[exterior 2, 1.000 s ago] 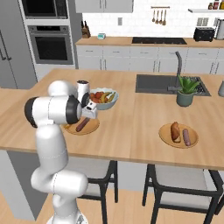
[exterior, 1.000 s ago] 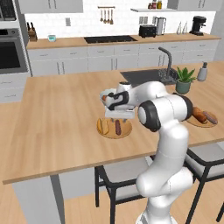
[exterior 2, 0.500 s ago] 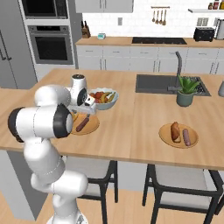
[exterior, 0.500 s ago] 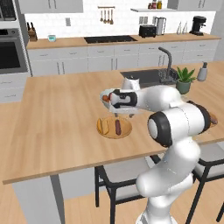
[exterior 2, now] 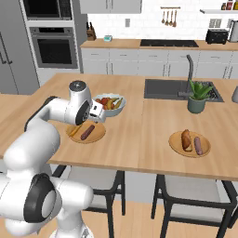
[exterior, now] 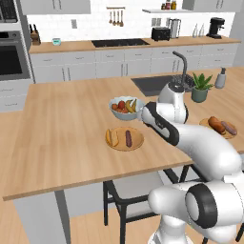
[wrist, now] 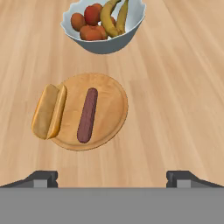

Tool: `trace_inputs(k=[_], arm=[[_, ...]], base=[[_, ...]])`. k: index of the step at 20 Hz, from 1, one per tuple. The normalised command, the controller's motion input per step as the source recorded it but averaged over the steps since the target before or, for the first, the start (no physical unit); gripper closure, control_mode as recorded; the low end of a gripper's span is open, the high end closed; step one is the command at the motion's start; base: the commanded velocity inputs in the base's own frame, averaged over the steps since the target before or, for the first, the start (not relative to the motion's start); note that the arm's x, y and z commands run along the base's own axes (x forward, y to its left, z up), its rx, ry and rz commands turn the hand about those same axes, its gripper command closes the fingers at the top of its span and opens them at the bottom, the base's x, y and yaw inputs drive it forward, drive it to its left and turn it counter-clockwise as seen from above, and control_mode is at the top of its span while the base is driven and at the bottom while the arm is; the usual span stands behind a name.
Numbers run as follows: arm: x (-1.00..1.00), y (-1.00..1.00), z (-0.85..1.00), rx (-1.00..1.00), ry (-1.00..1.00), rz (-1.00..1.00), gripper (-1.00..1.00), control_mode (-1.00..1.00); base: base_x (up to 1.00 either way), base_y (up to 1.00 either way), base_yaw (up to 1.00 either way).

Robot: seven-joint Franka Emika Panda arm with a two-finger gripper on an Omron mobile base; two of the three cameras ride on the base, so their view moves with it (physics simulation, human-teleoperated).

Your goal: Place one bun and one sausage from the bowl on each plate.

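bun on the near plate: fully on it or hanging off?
Hanging off. In the hand view the bun overlaps the wooden plate rim, with part of it over the counter; the sausage lies fully on it.

You see a round wooden plate (wrist: 103, 111) ahead of the fingers (wrist: 41, 178), apart from them. A dark sausage (wrist: 87, 115) lies lengthwise at its centre. A split bun (wrist: 49, 111) overhangs its left rim. A second plate (exterior 2: 189, 143) carries bun (exterior 2: 186, 139) and sausage (exterior 2: 198, 145).

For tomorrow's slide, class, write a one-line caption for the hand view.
Open gripper above a wooden plate holding a sausage, a bun overhanging its rim, fruit bowl beyond.
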Motion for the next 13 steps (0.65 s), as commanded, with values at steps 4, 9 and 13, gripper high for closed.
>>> trace_inputs(k=[4,9,13], arm=[[-0.94,-0.05,0.88,-0.04,-0.18,0.00,-1.00,-1.00],[-0.67,0.00,0.69,-0.08,-0.03,0.00,-1.00,-1.00],[-0.41,0.10,0.38,-0.11,0.00,0.00,-1.00,-1.00]], base=[[0.00,0.00,0.00],[0.00,0.00,0.00],[0.00,0.00,0.00]])
